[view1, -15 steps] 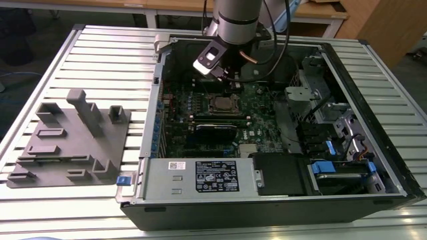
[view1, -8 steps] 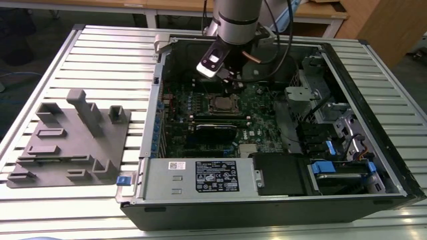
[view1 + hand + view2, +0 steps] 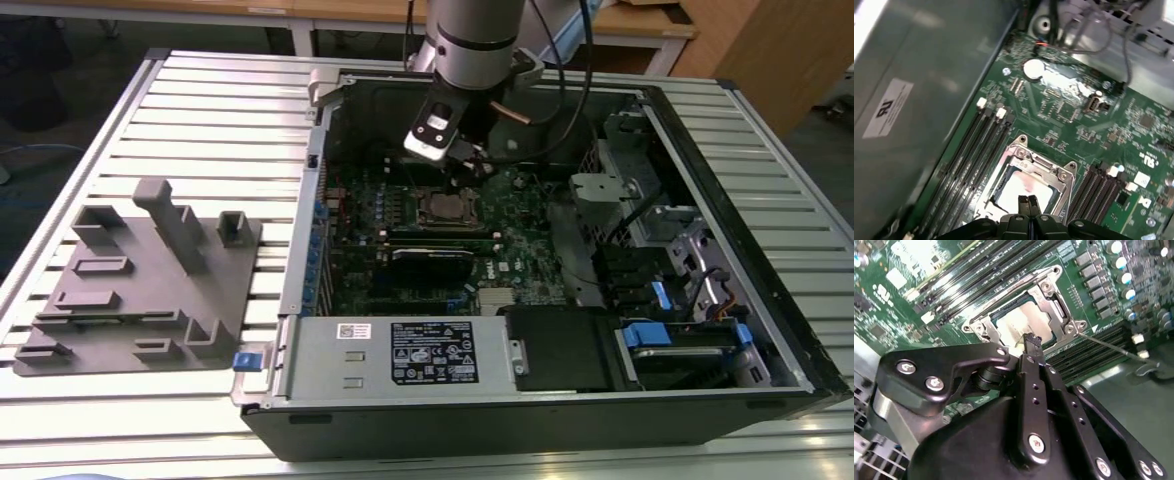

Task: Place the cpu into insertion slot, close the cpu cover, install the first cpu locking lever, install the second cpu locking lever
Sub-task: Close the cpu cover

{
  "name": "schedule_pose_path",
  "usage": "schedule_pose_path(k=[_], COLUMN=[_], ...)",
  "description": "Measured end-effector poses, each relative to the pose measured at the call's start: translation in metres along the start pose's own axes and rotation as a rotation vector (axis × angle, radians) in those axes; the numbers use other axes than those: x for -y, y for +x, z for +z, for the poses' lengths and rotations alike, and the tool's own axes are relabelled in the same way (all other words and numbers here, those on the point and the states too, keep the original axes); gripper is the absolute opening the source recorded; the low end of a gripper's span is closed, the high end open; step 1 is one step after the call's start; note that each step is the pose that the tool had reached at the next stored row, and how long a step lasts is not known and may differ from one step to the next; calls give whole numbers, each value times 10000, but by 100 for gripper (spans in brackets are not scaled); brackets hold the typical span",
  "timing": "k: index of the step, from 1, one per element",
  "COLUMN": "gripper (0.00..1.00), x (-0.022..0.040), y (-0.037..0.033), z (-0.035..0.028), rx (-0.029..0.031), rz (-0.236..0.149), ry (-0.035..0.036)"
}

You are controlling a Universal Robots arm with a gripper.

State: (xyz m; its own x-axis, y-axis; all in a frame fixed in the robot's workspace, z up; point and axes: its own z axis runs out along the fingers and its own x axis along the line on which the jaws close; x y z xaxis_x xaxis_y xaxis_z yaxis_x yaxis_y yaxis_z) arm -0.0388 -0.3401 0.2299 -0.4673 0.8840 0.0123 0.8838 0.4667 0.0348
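"Down at the end of the arm, what is the black metal pincer (image 3: 1028,201) doing?"

"Its two fingers are pressed tight together, with nothing held between them. The tip hangs right over the cpu (image 3: 1016,186), the small flat square chip with a dull silver face. I cannot tell if it touches."

"Where is that chip?"

"It lies flat in the insertion slot (image 3: 1000,187), the small square black socket with a shiny rim. The cpu cover (image 3: 1041,161), a thin silvery metal frame with a square hole in the middle, looks folded down around it."

"Is it locked?"

"I think not. In the second wrist view a thin silver wire lever (image 3: 1109,347) sticks out sideways from the socket's corner. It does not look hooked down."

"And further out?"

"All this sits on the flat green circuit board (image 3: 1089,140), inside the big black computer case (image 3: 534,425). The case is open on a ribbed grey metal table (image 3: 200,110). A grey plastic holder block (image 3: 134,290) sits at the exterior view's left, close beside the case."

"What could go wrong?"

"The tip is thin and the wire is thinner. If the pincer slips off the lever, it could jab the little parts on the board. If it pushes on the chip too hard or crooked, it could scratch the face or hurt the tiny pins below. And with the lever loose, the cover might spring up."
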Motion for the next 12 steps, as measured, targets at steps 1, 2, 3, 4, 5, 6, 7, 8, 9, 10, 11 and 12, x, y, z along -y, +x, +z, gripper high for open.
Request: schedule_pose_path(k=[1,2,3,4,5,6,7,8,9,10,11,12], gripper=[11,11,11,11,11,11,11,11,11,11,11,11], x=[0,0,0,0,0,1,1,0,0,1,0,0], y=[0,0,0,0,0,0,0,0,0,0,0,0], z=[1,1,2,3,3,4,5,6,7,8,9,10], rx=[-6,-12,-19,-25,-31,-38,-44,-51,-56,-63,-69,-76], rz=[-179,-360,-538,-719,-914,-1094,-1274,-1453,-1634,-1812,-1993,-2189], ry=[2,5,6,9,11,14,17,18,20,23,25,27])
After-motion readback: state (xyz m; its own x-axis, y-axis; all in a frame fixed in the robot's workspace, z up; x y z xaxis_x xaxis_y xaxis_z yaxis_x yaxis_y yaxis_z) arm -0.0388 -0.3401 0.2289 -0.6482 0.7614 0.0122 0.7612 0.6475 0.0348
